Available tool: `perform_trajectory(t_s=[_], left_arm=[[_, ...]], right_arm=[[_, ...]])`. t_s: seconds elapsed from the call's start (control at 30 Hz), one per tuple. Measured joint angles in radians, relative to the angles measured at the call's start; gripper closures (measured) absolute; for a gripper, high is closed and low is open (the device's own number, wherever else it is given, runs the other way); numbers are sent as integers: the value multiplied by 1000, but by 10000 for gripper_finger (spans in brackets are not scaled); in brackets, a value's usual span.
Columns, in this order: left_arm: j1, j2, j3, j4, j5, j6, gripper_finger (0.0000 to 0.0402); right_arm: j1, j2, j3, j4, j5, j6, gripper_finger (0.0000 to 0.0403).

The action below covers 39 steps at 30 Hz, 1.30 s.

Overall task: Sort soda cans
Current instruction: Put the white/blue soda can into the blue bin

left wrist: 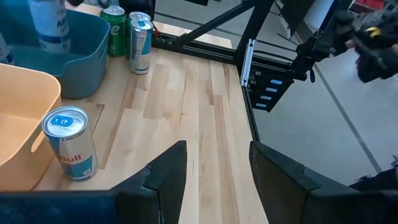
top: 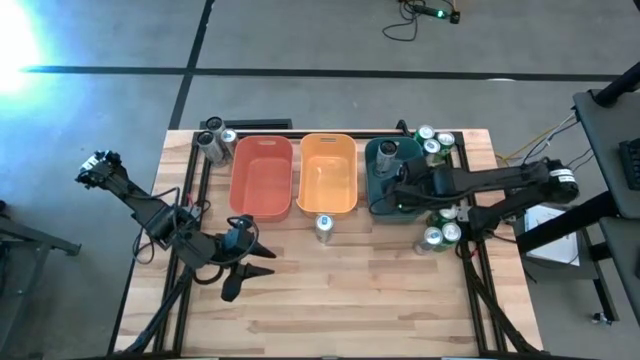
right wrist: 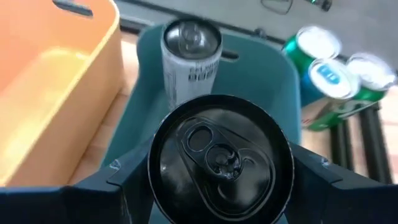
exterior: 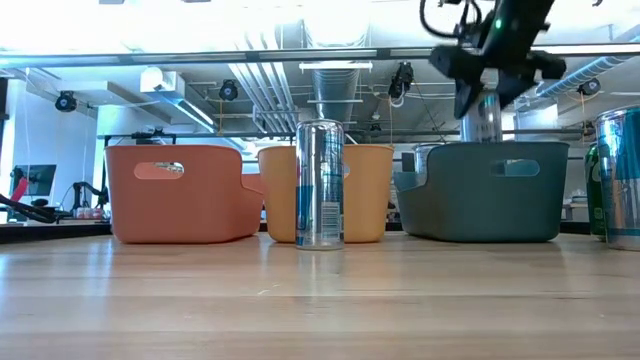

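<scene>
My right gripper (right wrist: 221, 186) hangs over the teal bin (top: 380, 190), shut on a dark-topped soda can (right wrist: 221, 158). The low view shows this can (exterior: 484, 120) above the bin (exterior: 490, 190). A grey can (right wrist: 191, 59) stands upright inside the bin. A blue-and-silver can (top: 323, 227) stands on the table in front of the orange bin (top: 327, 175); it also shows in the left wrist view (left wrist: 68, 143). My left gripper (top: 245, 268) waits open near the table's left front, touching nothing. My right gripper pinches the dark-topped can between its two fingers (right wrist: 127, 177), one on each side of its upper wall (right wrist: 153, 171), just below the rim. The arm reaches in from the table's right. The can hangs upright, its lower end hidden behind the teal bin's wall (exterior: 470, 160).
A red bin (top: 262, 175) stands left of the orange one. Cans cluster at the far left (top: 213, 141), the far right (top: 436, 143) and right of the teal bin (top: 441, 230). Bare wood fills the near half of the table (top: 340, 300).
</scene>
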Motion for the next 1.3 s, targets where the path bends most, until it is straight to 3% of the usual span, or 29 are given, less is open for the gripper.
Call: perform_trajectory(t_s=[0.17, 0.3, 0.57, 0.7, 1.07, 1.3], left_arm=[[0, -11, 0, 70, 9, -18, 242], [0, -49, 42, 134, 32, 48, 242], [95, -117, 200, -11, -186, 167, 242], [198, -126, 250, -92, -200, 166, 241], [547, -132, 141, -72, 23, 147, 204], [627, -121, 50, 80, 72, 164, 196]], right_arm=[[-68, -66, -101, 156, -117, -130, 152], [-85, -105, -135, 208, -123, -240, 152], [-106, -129, -136, 254, -132, -465, 152], [-124, -132, -141, 258, -136, -538, 152], [-201, -155, -200, 418, -254, -683, 151], [-246, -212, -242, 433, -259, -714, 151]])
